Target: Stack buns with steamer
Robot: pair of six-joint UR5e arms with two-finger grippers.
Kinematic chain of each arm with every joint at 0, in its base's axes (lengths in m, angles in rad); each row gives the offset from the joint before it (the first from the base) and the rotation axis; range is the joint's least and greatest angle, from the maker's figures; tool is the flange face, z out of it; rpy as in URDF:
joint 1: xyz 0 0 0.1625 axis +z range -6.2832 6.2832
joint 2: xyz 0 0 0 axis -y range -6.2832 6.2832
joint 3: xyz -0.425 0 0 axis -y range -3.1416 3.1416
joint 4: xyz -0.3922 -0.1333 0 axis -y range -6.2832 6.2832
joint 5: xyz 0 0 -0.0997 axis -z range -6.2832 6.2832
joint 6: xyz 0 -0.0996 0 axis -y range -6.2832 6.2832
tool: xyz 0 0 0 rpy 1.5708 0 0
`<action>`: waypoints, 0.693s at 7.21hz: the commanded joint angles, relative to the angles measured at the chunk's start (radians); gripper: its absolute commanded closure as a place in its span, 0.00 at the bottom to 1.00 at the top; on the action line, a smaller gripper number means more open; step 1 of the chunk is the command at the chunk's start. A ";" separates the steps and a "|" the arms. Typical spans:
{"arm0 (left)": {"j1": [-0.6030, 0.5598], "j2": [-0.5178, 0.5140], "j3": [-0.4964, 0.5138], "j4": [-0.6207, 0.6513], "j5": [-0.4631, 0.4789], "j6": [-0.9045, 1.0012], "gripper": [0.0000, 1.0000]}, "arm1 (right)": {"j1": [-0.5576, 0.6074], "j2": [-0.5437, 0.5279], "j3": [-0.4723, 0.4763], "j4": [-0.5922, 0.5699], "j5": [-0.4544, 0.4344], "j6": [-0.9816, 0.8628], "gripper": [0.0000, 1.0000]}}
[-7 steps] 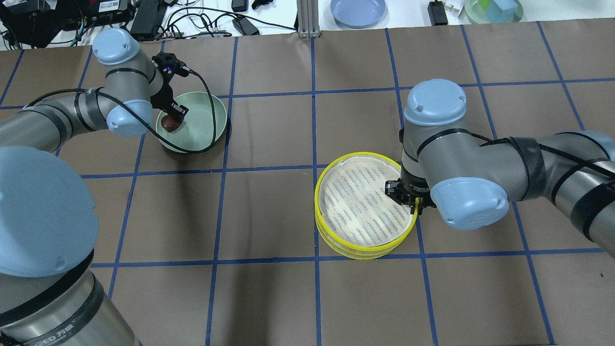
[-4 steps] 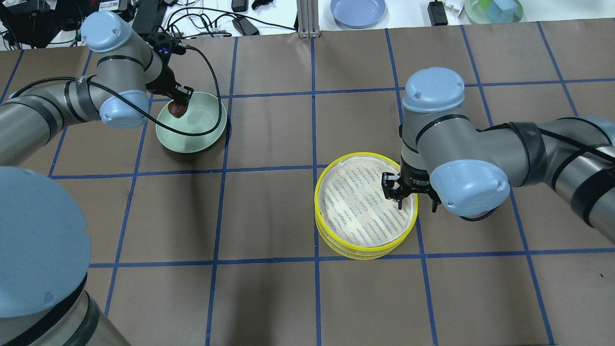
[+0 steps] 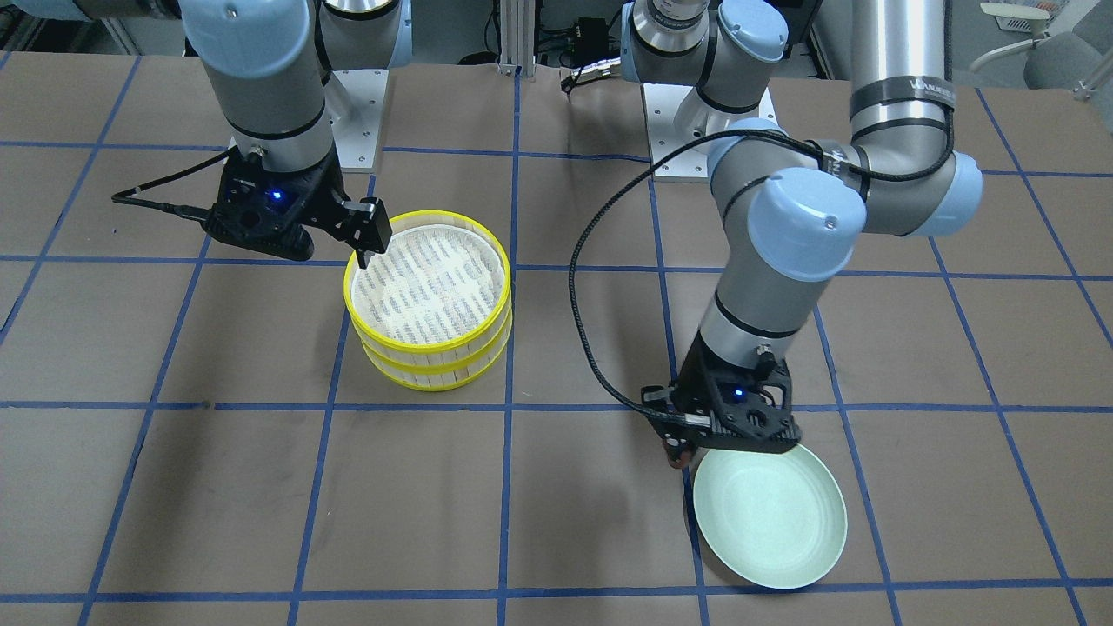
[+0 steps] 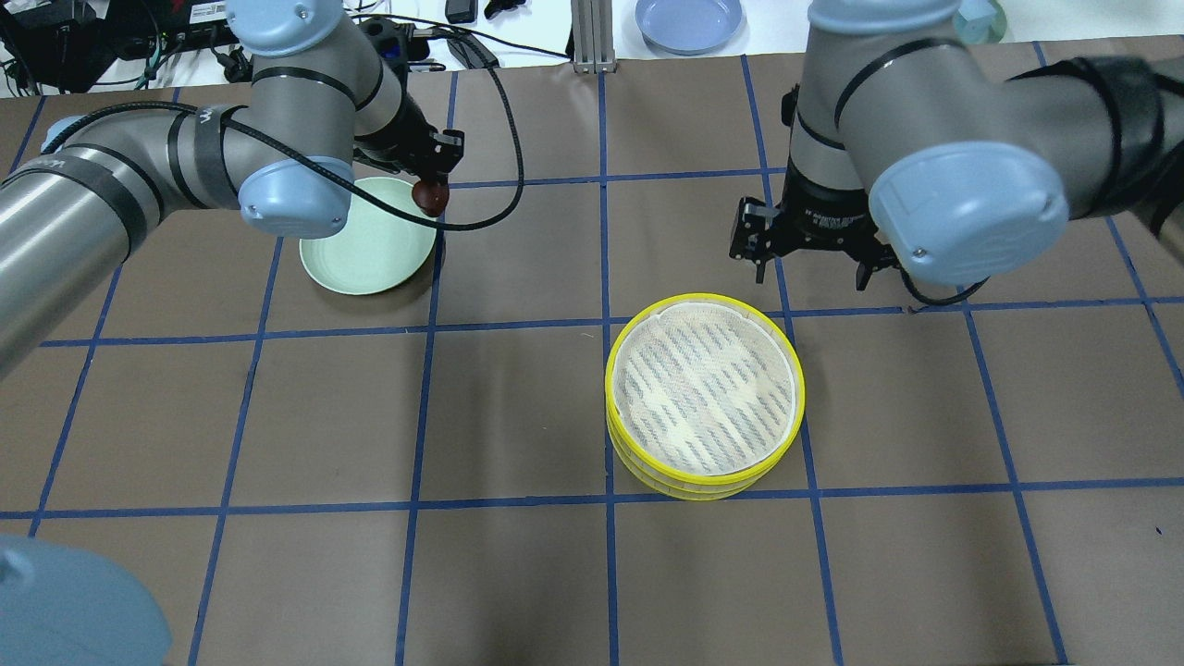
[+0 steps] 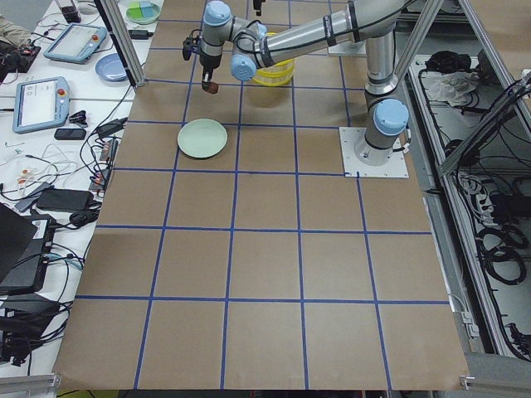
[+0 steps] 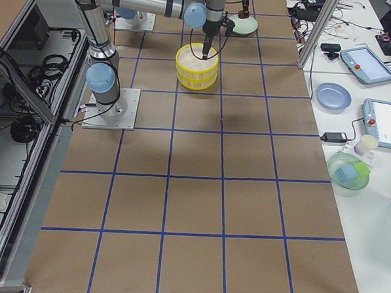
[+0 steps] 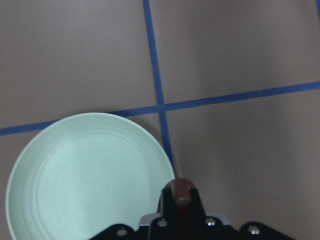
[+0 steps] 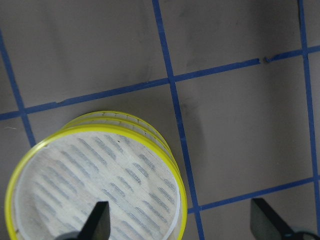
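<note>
My left gripper (image 4: 431, 190) is shut on the dark reddish-brown bun (image 4: 430, 195) and holds it in the air just past the right rim of the pale green plate (image 4: 361, 250). The bun (image 7: 180, 190) shows between the fingers in the left wrist view, and the plate (image 7: 85, 175) there is bare. The two steamer tiers (image 4: 705, 398) stand stacked with yellow rims; the top floor is bare. My right gripper (image 4: 811, 268) is open and empty, raised beyond the steamer's far edge, with its fingers (image 8: 98, 221) spread over the rim. The cream bun is out of view.
A blue plate (image 4: 689, 20) and a green bowl (image 4: 971, 18) sit on the white bench past the table's far edge, with cables and boxes (image 4: 277, 28) at the far left. The brown table (image 4: 518, 573) has a blue tape grid.
My left gripper has lifted the brown bun off the green plate and carried it right, past the rim. My right gripper has left the steamer's right rim, opened, risen and moved a short way.
</note>
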 commanded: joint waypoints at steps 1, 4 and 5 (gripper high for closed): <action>-0.158 0.067 -0.002 -0.128 -0.049 -0.300 1.00 | -0.009 -0.005 -0.155 0.110 0.027 -0.043 0.00; -0.352 0.064 -0.049 -0.163 -0.052 -0.560 1.00 | -0.171 -0.034 -0.166 0.135 0.025 -0.367 0.00; -0.367 0.064 -0.092 -0.165 -0.052 -0.562 1.00 | -0.252 -0.036 -0.163 0.159 0.036 -0.447 0.01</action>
